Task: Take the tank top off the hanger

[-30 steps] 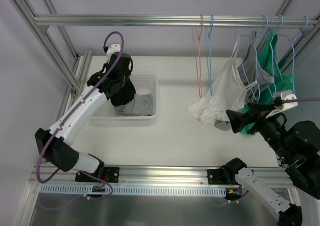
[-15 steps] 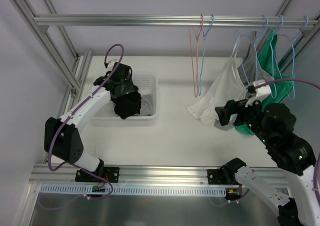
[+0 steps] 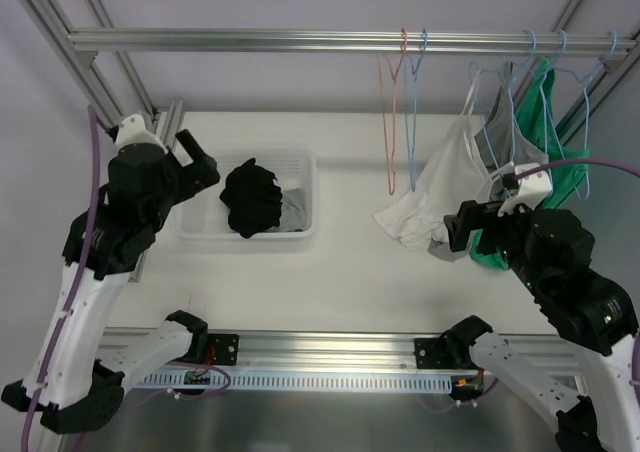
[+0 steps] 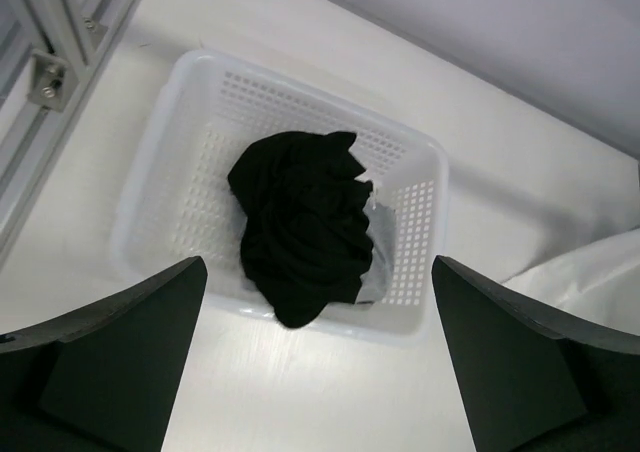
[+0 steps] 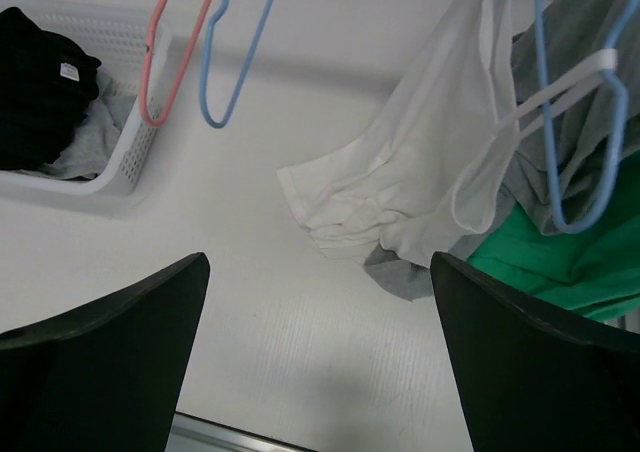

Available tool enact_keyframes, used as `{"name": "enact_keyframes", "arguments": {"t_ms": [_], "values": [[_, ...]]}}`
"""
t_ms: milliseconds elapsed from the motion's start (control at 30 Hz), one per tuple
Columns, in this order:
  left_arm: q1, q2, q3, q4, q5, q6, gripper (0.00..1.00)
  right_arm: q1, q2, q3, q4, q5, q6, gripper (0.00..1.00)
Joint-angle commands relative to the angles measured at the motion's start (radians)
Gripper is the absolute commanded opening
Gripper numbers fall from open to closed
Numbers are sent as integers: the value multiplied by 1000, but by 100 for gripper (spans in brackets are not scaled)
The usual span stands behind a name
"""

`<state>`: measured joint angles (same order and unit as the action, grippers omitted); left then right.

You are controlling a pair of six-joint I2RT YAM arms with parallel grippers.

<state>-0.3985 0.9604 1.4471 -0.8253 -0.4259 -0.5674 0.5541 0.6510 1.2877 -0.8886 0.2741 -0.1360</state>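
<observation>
At centre left we see a white basket (image 3: 303, 224) on the tabletop (image 3: 340, 282), a black garment (image 3: 253, 198) heaped inside. The left pincer (image 3: 196, 158) hangs just left of it, fingers spread. At right, the white tank top (image 3: 440, 182) droops below the rail (image 3: 300, 40), with the right pincer (image 3: 456, 227) beside its lower edge.

White top (image 5: 400, 172) hides most of the gray top (image 5: 590, 32); green top (image 5: 570, 272) is cut off at 3 o'clock.

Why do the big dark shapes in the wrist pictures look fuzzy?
Left wrist view: they are the gripper's own fingers, soft-edged, probably too near the lens, while the black garment in the basket is sharp. Right wrist view: same soft fingers, sharp white tank top.
</observation>
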Motion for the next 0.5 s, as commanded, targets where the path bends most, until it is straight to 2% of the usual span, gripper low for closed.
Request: {"name": "enact_keyframes", "arguments": {"t_ms": [0, 67, 200, 300, 467], "values": [[0, -71, 15, -201, 12, 69, 99, -3, -53, 61, -75, 91, -34, 100], [0, -136, -22, -244, 1, 87, 99, -2, -82, 61, -104, 105, -37, 99], [0, -273, -213, -232, -62, 107, 99, -3, -146, -28, -135, 206, -60, 100], [0, -331, -322, -186, -74, 142, 99, -2, -175, -89, -130, 275, -63, 99], [0, -400, -445, -48, -89, 97, 99, -3, -198, -198, -58, 321, -36, 99]]}}
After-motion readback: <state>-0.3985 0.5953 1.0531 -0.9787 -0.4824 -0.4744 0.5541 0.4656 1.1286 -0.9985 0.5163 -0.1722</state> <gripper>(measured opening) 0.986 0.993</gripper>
